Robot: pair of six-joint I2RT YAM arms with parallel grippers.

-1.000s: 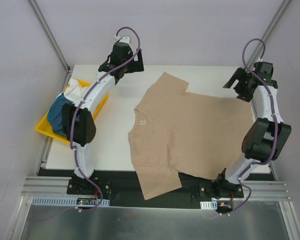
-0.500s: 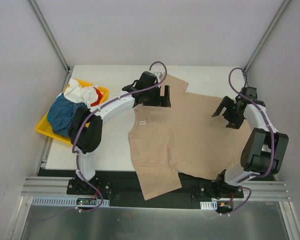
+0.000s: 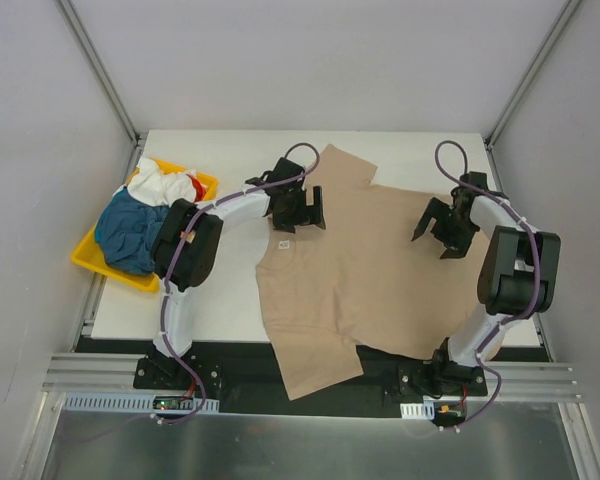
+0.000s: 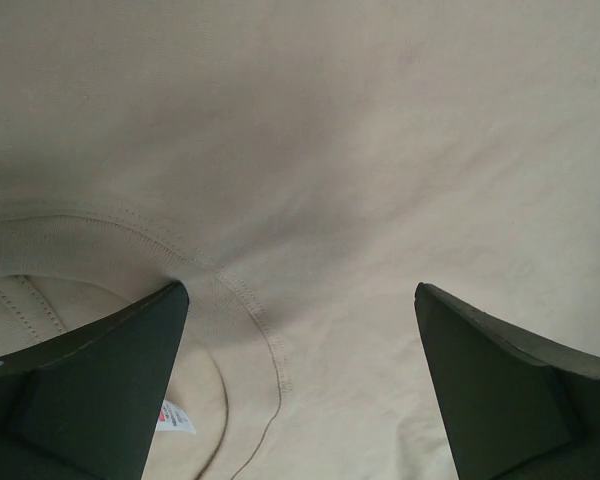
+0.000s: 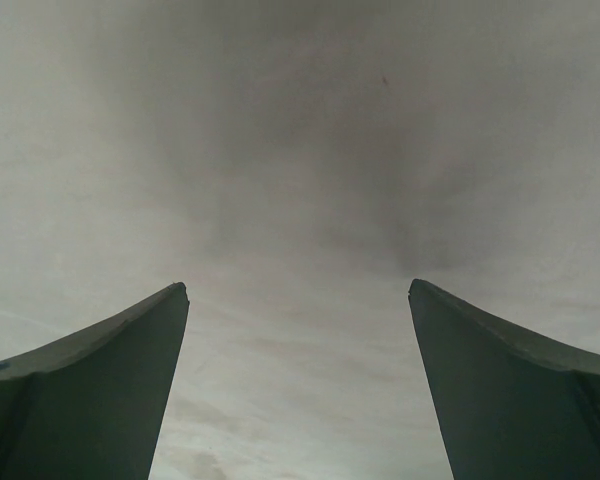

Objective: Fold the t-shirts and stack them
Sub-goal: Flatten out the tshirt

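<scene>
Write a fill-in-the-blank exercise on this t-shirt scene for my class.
The tan t-shirt lies spread on the white ____.
The left gripper and right gripper both have ____ jaws.
The left gripper hovers above the shirt's ____.
The other t-shirts are heaped in a ____ tray.
Missing words: table; open; collar; yellow.

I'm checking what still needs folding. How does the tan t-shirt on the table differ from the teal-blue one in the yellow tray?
The plain tan-beige cloth t-shirt lies spread flat on the white table; the teal-blue cloth shirt sits crumpled in the shallow yellow plastic tray. The tan one lies apart from other clothes; the teal one is heaped against a white cloth shirt. Shared: neither is folded yet.
</scene>
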